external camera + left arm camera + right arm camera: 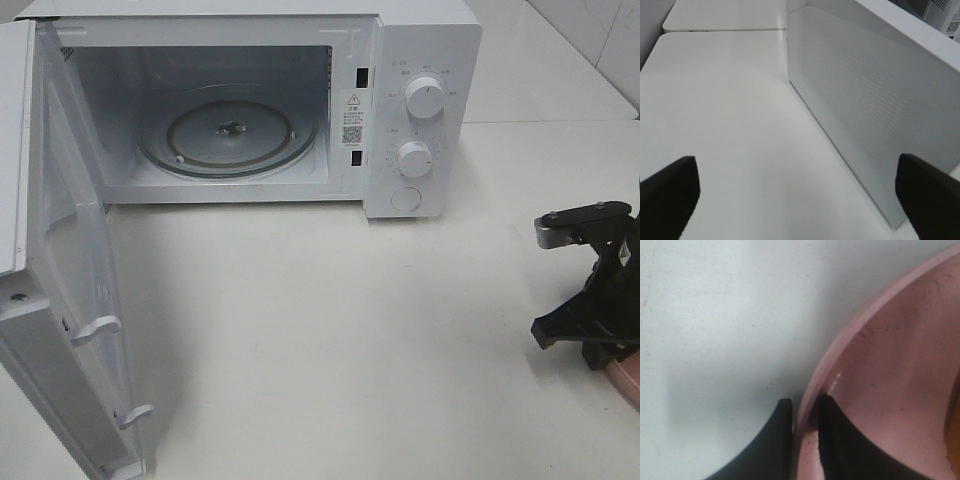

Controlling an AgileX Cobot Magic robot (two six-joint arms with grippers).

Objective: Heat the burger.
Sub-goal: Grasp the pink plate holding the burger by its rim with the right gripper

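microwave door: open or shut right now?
Open. The microwave door stands swung out wide at the left of the high view, and the bare glass turntable inside the cavity shows plainly.

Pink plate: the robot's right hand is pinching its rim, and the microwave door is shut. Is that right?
Not quite. The microwave door is not shut: it stands wide open, as the exterior high view shows. The rest holds: in the right wrist view the right hand pinches the pink plate by its rim, one finger on each side.
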